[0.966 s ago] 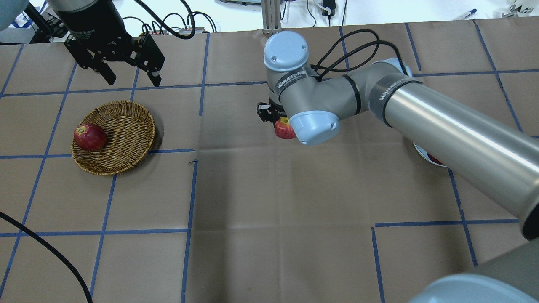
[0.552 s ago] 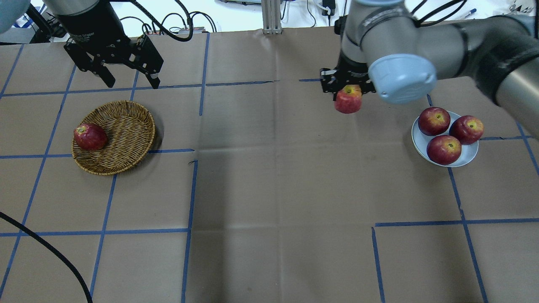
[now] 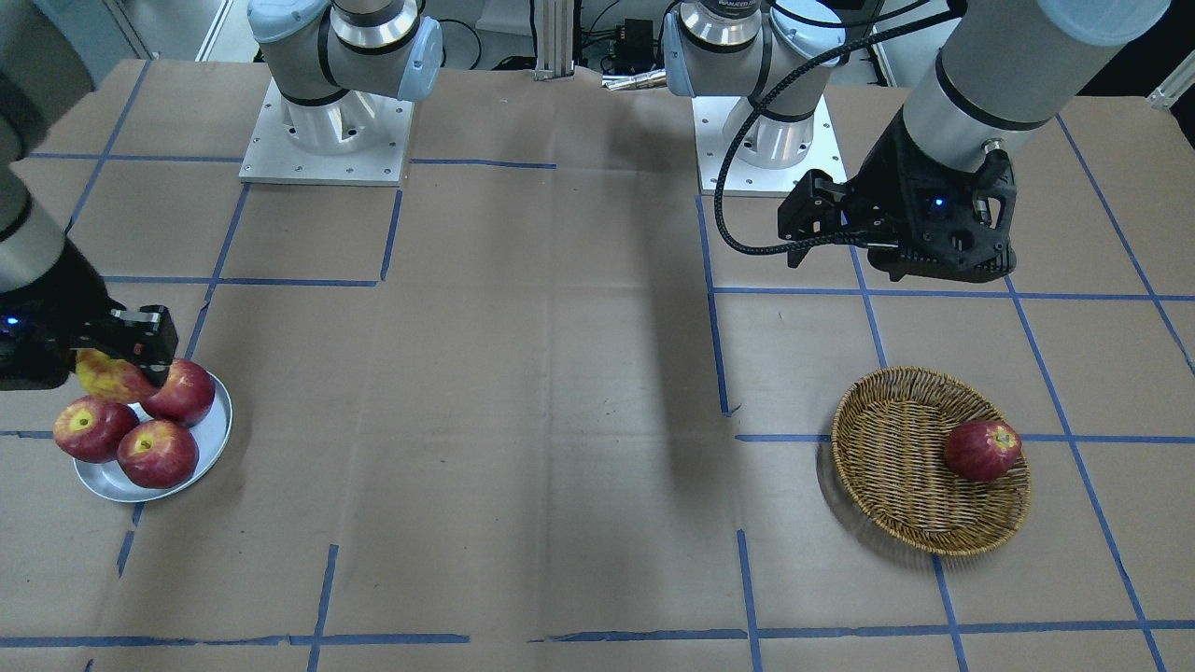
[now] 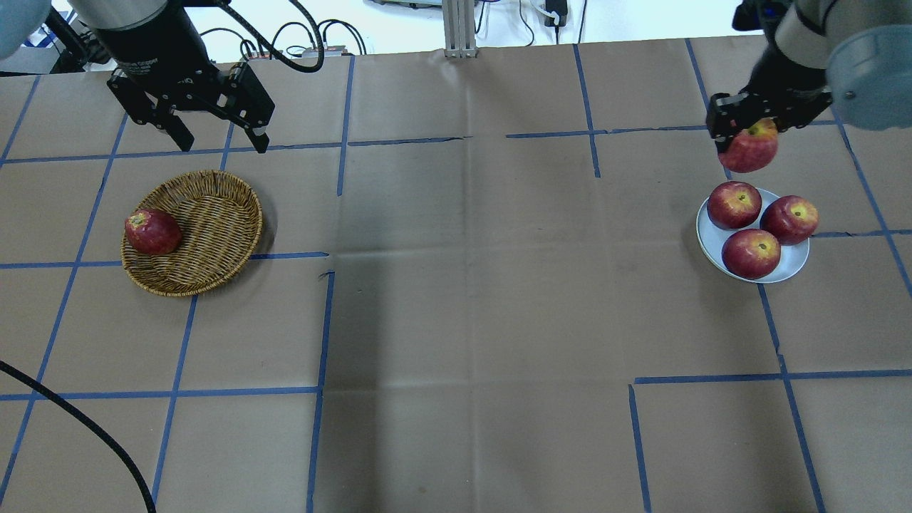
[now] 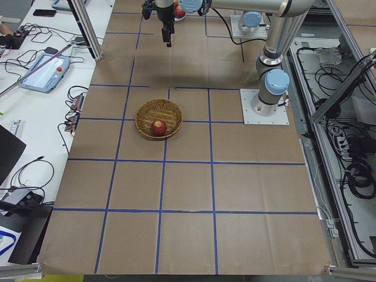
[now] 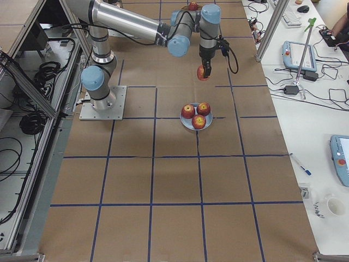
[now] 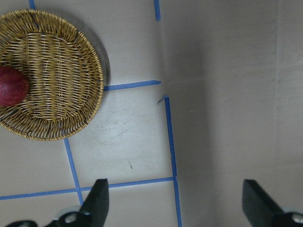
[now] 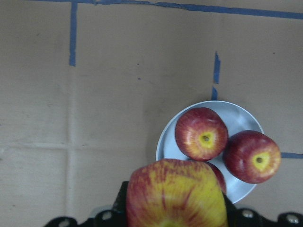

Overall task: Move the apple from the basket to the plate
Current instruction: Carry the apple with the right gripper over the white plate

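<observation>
Right fingers (image 4: 718, 128): closed around the apple (image 4: 752, 151), one on each flank, with its stem end facing up.
Left fingers (image 7: 98, 201): spread wide with nothing between them, hanging above the tabletop (image 4: 463, 320) just past the basket (image 4: 214, 214).
Apple's place: in the air, near the plate (image 4: 794, 265) but off its far edge, not over its middle.
Plate: you already have three red apples (image 4: 734, 204) on it, touching one another, so only slivers of bare metal remain.
Basket: one dark red apple (image 4: 152, 231) lies against its rim.
Feel: expect a firm, rigid fruit of moderate weight that will not give under the fingers.
Skin: it looks smooth and probably waxy, so treat it as slippery and keep the squeeze steady.
Hold: across the widest girth is your safest hold, but the fingers appear to sit above that now.
Fragility: it will likely bruise if dropped, so you should lower it gently.
Rolling: being round, it may roll off the crowded plate, so aim for a gap or the hollow between the others.
</observation>
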